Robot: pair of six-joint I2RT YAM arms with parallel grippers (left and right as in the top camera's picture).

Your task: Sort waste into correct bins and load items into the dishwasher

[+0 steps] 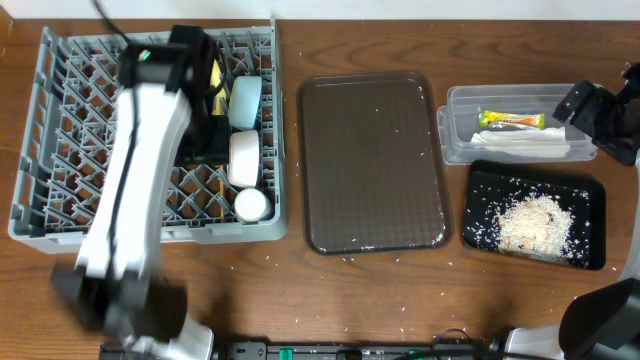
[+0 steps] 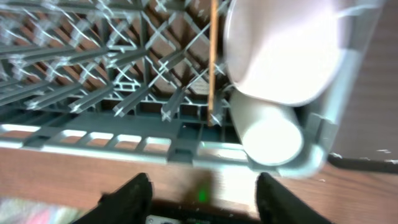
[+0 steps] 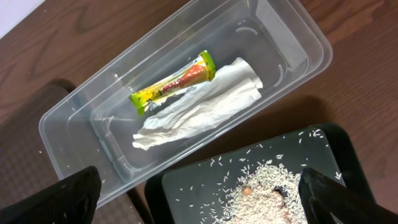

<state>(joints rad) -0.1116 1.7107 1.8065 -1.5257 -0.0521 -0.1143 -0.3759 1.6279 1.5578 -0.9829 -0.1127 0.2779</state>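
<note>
The grey dish rack [image 1: 40, 150] at the left holds a yellow plate [image 1: 216, 75], a light blue bowl [image 1: 246, 101], a white bowl [image 1: 244, 158], a small white cup [image 1: 251, 205] and a wooden chopstick [image 2: 212, 59]. My left gripper [image 2: 202, 196] is open and empty above the rack's front edge. The clear tub [image 1: 455, 110] holds the foil sachet [image 3: 174, 84] and the white paper piece [image 3: 199, 112]. The black tray [image 1: 590, 215] holds rice grains [image 1: 530, 222]. My right gripper [image 3: 199, 193] is open and empty above the tub and tray.
A large brown serving tray [image 1: 372, 160] lies in the middle with a few rice grains on it. Stray grains lie on the wooden table near its front edge [image 1: 350, 260]. The left arm [image 1: 135, 190] reaches over the rack.
</note>
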